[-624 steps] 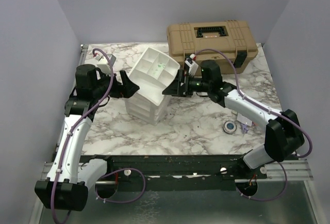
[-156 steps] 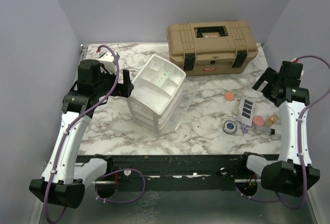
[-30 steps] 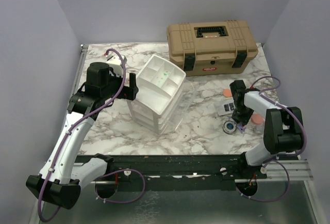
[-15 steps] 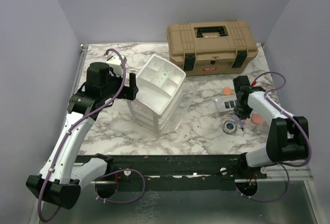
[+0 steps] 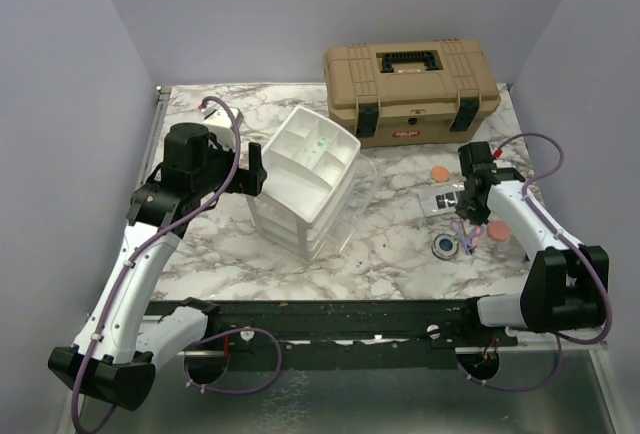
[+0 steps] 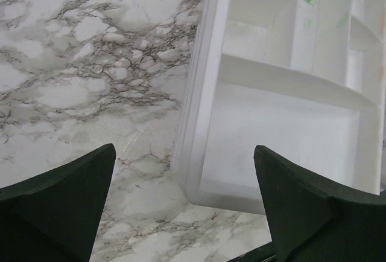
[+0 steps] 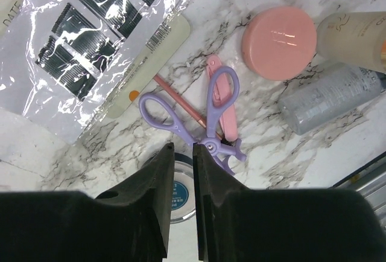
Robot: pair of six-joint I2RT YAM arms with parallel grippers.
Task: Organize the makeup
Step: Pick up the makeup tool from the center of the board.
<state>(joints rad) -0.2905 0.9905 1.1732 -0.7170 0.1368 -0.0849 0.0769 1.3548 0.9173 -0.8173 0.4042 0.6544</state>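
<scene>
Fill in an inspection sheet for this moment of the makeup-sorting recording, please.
Surface: marble table, no spills seen.
Job's things: clear packet, pink disc, pencil, purple curler, frosted bottle, blue-centred compact clustered right; salmon disc apart; none seen in drawer unit's tray.
Clutter: tan toolbox, closed, at back.
Grippers: left gripper open over tray corner; right gripper nearly closed above curler, grip unclear.
Cables: purple cable loops clear of items.
Surroundings: lilac walls; nothing else seen.
</scene>
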